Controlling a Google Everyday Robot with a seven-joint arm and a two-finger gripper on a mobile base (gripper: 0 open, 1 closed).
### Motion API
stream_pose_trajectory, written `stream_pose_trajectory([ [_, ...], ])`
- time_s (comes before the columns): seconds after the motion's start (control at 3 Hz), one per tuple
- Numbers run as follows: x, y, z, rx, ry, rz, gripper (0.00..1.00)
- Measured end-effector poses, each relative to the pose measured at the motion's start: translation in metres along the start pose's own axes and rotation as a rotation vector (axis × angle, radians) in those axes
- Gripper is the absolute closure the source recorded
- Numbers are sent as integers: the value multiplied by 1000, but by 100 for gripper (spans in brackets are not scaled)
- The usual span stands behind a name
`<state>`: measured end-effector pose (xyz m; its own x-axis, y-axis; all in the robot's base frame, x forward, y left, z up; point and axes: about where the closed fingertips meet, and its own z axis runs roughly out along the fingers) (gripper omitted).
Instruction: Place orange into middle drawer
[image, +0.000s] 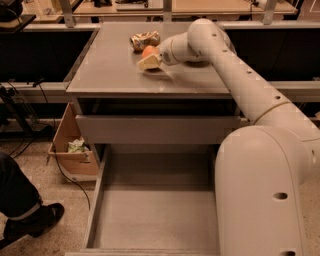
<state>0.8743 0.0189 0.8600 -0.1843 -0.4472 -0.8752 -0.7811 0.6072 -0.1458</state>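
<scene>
The orange sits on the grey cabinet top, toward the back, just in front of a wrinkled gold-brown foil packet. My gripper reaches in from the right and is at the orange, touching or almost touching its front right side. The middle drawer is pulled out wide below, a long grey tray with a bare flat floor and low side walls.
A drawer with a plain grey front is slightly out above the open one. My arm's large body fills the right foreground. A cardboard box stands on the floor at left. A person's foot is at lower left.
</scene>
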Motion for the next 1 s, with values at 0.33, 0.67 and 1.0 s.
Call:
stream_pose_trajectory([
  [0.33, 0, 16, -5, -27, -9, -5, 62],
  [0.67, -7, 35, -25, -44, -28, -35, 85],
  [1.0, -16, 63, -66, -73, -43, -81, 100],
])
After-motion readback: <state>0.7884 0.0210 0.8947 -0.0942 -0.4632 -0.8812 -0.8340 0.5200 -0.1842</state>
